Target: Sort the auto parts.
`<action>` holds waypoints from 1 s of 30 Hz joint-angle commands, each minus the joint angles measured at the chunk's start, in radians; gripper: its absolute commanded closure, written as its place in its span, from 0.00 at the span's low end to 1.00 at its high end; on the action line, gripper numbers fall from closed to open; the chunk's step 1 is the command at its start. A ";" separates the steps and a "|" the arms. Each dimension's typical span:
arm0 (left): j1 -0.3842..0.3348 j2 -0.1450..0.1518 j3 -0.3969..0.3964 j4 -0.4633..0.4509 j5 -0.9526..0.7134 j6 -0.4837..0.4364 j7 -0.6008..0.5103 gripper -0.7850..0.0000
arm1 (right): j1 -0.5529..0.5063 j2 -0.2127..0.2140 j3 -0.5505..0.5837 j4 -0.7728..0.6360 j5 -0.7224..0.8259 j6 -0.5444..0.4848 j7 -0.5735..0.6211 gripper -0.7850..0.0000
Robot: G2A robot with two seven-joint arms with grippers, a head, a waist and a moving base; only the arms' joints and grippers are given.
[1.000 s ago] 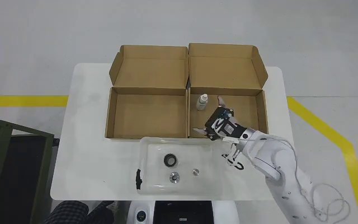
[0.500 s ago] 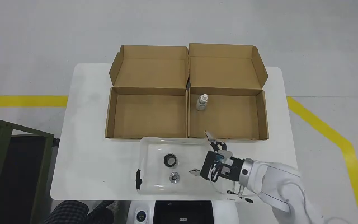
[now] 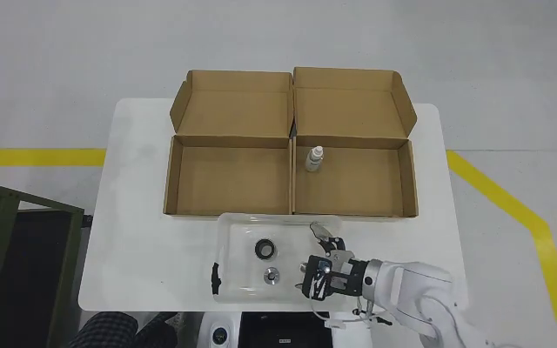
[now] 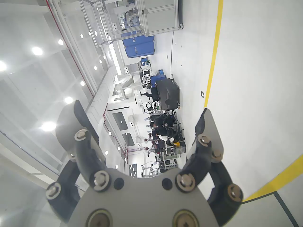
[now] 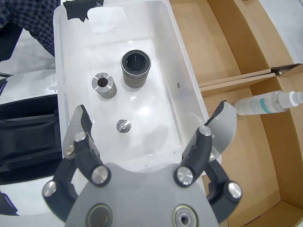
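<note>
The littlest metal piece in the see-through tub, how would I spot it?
Find the clear plastic tub beside the cardboard boxes. Of three metal parts inside, it sits nearest the open right gripper. It is a low silver button; its neighbours are taller cylinders with holes.

We can read no text, number or sign anywhere. The spray bottle (image 5: 260,106) standing in the cardboard box (image 5: 260,157) carries a label with teal print too small for us to make out. The blue cabinets (image 4: 139,47) in the hall bear a mark we cannot read.
</note>
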 commanded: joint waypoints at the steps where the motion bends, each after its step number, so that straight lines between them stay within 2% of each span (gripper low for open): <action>1: 0.000 0.000 0.000 0.000 0.000 0.000 0.000 0.00 | 0.006 0.000 -0.008 0.009 -0.006 0.003 0.008 0.00; 30: 0.000 0.000 0.000 0.000 0.000 0.000 0.000 0.00 | 0.075 0.009 -0.119 0.097 -0.095 -0.001 0.119 0.00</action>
